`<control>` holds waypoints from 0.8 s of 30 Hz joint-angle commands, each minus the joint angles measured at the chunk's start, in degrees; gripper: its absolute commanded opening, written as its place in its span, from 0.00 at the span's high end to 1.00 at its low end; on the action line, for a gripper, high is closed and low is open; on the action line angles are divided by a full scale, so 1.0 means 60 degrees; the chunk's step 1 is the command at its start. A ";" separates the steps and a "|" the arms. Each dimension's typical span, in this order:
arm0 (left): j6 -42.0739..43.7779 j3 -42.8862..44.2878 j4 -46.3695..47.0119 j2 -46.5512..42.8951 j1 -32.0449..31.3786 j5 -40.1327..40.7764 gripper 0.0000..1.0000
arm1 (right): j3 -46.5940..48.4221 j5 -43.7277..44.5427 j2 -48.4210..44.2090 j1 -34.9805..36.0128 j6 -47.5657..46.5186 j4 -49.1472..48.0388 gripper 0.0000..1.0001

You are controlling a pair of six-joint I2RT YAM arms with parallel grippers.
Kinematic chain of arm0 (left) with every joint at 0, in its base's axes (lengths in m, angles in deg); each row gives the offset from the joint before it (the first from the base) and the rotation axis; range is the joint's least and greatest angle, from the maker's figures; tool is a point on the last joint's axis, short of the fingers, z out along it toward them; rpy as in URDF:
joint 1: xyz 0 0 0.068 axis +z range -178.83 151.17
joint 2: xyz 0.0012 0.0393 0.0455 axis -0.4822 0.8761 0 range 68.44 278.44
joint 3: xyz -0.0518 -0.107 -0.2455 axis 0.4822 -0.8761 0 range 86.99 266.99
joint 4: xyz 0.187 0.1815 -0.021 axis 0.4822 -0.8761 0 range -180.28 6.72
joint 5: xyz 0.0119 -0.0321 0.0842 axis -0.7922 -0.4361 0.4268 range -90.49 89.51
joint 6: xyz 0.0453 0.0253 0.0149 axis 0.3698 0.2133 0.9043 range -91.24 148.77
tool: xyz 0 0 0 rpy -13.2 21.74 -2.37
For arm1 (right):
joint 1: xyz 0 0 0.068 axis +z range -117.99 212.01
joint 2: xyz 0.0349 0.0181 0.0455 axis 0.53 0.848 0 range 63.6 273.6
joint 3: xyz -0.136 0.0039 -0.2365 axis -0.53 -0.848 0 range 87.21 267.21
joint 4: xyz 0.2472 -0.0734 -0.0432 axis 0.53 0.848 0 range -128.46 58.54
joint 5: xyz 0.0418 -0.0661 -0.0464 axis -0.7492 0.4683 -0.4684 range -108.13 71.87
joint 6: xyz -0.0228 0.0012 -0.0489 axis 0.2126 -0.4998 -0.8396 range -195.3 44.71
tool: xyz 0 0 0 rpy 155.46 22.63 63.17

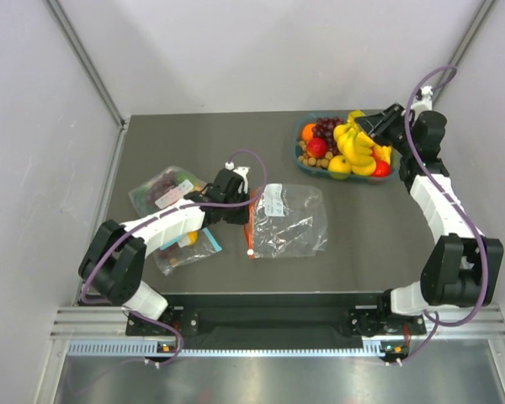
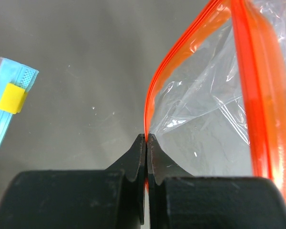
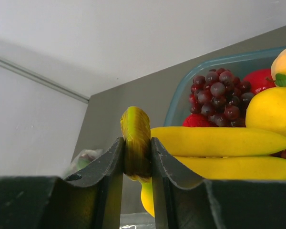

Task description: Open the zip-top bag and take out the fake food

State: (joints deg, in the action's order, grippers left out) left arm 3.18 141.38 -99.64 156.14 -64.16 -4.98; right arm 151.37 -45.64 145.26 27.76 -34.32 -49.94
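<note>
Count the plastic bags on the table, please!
3. The orange-strip zip-top bag lies mid-table; a bag holding dark fruit sits to its left; a blue-strip bag pokes out beneath the left arm, which could hide more.

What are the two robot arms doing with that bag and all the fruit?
The left pincer is pinched shut on the orange zip strip of the clear zip-top bag, which lies open and looks empty mid-table. The right pincer is closed on the stem end of the yellow banana bunch, at the tray on the far right where purple grapes and other fruit sit.
</note>
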 commanded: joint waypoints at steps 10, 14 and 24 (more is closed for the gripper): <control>0.0162 0.0076 0.0104 0.0163 0.0102 -0.0277 1.00 | 0.0966 -0.0235 0.0788 0.0635 -0.0296 -0.0810 1.00; 0.0192 0.0061 0.0061 0.0163 0.0175 -0.0306 1.00 | 0.1404 -0.0031 0.0978 0.1074 -0.0498 -0.0650 1.00; 0.0280 0.0149 0.0060 0.0324 0.0351 -0.0511 1.00 | 0.1919 0.0760 0.1637 0.1558 -0.1217 -0.0065 1.00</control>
State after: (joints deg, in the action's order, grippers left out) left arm 3.75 141.38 -99.98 157.26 -62.57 -7.12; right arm 159.70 -44.13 154.34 35.93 -38.28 -50.40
